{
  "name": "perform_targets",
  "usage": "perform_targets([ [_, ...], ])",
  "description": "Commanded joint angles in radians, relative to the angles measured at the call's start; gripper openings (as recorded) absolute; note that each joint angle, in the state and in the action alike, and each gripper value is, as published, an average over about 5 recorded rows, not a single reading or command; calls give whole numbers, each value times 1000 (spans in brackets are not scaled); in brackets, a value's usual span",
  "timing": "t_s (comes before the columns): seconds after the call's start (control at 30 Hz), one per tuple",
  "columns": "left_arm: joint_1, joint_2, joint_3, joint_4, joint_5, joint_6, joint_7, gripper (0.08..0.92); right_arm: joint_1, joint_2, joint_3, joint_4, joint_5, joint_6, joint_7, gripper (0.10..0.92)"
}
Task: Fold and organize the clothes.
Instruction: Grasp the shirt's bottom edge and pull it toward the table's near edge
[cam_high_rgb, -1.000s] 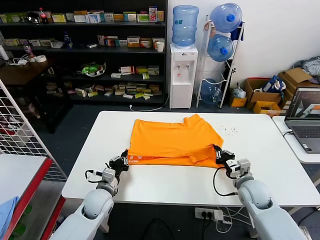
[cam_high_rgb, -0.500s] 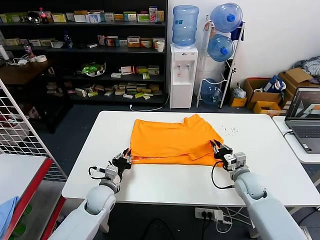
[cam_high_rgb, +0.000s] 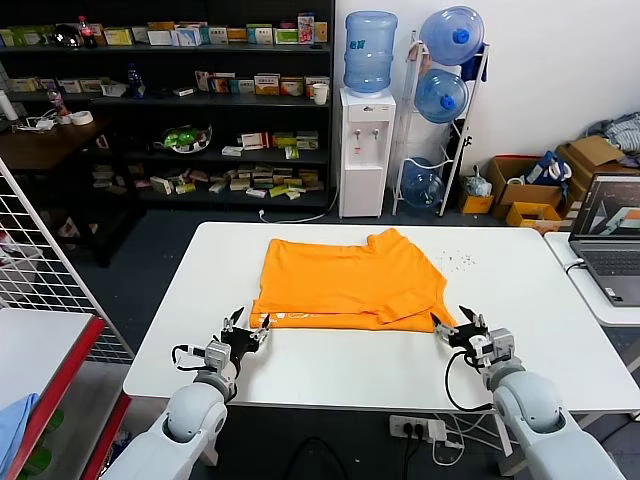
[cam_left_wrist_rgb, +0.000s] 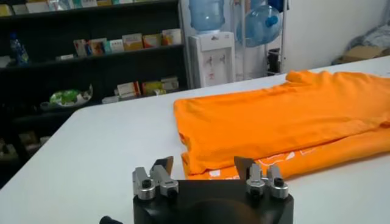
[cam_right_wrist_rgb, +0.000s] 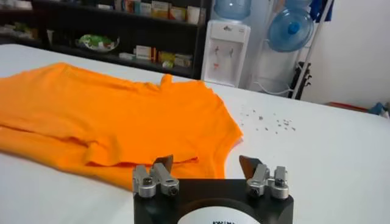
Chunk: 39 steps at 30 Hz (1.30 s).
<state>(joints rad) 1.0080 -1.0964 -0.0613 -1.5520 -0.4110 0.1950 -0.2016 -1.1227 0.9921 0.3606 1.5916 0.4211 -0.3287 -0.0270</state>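
Orange T-shirt (cam_high_rgb: 345, 282) lies folded once on the white bench (cam_high_rgb: 380, 355), its doubled near edge just ahead of both grippers. Left gripper (cam_high_rgb: 246, 333) and right gripper (cam_high_rgb: 459, 326) hover with jaws spread, holding nothing. Further folds look left to do.

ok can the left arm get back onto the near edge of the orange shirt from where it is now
Probably yes. The left gripper sits open on the table right at the edge of the orange T-shirt, jaws facing its near left corner. The right gripper is off at the other corner.
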Motion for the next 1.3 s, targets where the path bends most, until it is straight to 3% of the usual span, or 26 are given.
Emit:
perform_targets([
  [0.03, -6, -5, 0, 24, -53, 34, -7, 785, -40, 9, 25, -27, -25, -25, 0, 812],
  [0.2, -29, -17, 2, 58, -73, 50, -16, 783, -12, 30, 12, -68, -35, -10, 1, 713],
  [0.57, -27, -15, 7, 56, -105, 74, -13, 471, -21, 23, 1, -49, -31, -28, 14, 393],
  [0.87, 45, 27, 0, -32, -130, 83, -26, 212, -114, -45, 16, 110, 4, -70, 60, 149],
  [1.03, 116, 77, -15, -131, -164, 104, -48, 108, -218, -81, 43, 220, 32, -105, 97, 125],
  [1.3, 260, 175, -46, -308, -188, 134, -82, 103, -400, -97, 81, 372, 35, -165, 149, 125],
])
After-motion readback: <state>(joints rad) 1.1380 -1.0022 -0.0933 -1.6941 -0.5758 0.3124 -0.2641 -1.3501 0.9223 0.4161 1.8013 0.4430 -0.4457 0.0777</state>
